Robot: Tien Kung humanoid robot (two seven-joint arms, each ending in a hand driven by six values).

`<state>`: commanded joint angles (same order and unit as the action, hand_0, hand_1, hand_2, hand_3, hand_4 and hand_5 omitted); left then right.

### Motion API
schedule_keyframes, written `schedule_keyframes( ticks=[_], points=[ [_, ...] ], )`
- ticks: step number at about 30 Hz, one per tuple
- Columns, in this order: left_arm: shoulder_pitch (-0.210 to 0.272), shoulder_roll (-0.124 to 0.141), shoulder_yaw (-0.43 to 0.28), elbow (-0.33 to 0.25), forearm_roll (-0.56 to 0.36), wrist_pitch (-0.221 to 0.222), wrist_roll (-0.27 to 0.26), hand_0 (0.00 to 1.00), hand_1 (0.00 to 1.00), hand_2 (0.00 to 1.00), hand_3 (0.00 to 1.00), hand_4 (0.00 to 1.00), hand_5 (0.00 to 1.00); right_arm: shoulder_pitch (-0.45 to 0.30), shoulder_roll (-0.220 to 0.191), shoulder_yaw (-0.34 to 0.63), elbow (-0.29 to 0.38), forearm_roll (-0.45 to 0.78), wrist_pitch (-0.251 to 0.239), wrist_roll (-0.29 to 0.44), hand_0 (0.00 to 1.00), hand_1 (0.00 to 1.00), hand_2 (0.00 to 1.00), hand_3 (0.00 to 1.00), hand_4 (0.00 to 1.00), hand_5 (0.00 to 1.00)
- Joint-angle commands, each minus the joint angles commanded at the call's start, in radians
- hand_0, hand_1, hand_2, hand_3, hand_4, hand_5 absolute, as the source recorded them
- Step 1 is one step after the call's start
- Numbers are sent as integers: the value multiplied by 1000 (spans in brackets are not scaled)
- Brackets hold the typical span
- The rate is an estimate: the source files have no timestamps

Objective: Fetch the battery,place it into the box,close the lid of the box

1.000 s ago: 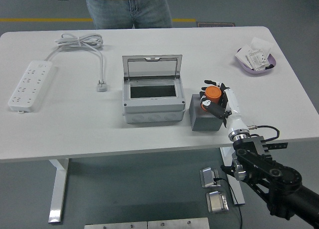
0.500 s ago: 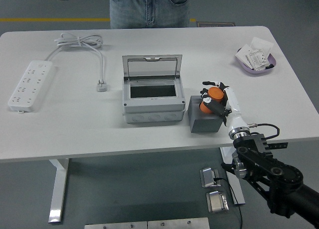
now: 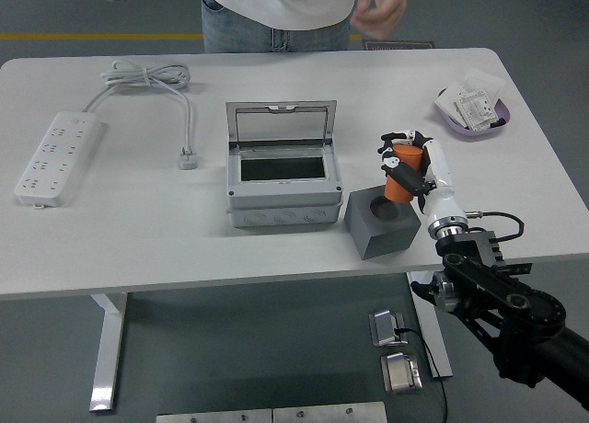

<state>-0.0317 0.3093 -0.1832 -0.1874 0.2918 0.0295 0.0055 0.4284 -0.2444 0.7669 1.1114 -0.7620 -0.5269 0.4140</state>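
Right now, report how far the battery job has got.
Done: the orange battery is out of the grey holder, gripped in the right hand above the table. In hand: carrying it. Left: placing it into the open box, then closing the upright lid.

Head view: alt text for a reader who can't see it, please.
The right hand holds an orange battery lifted just above a grey holder block, right of an open-lidded grey box on a white table. A person stands at the far side.
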Motion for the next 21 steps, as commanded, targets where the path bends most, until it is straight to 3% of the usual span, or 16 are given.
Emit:
schedule_keyframes(
  ticks=[4, 7, 13, 21],
  points=[
    [0, 1, 8, 0, -8, 1, 0, 600, 688, 624, 644, 717, 165, 25, -25, 3, 70, -113, -45, -94, 258, 222, 380, 427, 175, 2],
    [1, 1, 20, 1, -19, 2, 1, 601, 688, 624, 644, 717, 165, 62, -44, -4, 127, -226, -48, -191, 269, 225, 384, 438, 167, 2],
    [3, 4, 50, 2, -49, 3, 2, 602, 688, 624, 644, 720, 169, 176, -44, -84, 196, -460, 25, -404, 256, 227, 381, 434, 165, 2],
    [-2, 12, 69, 1, -65, 1, 3, 602, 688, 625, 645, 722, 176, 330, 13, -241, 134, -764, 122, -624, 211, 213, 379, 439, 164, 2]
  ],
)
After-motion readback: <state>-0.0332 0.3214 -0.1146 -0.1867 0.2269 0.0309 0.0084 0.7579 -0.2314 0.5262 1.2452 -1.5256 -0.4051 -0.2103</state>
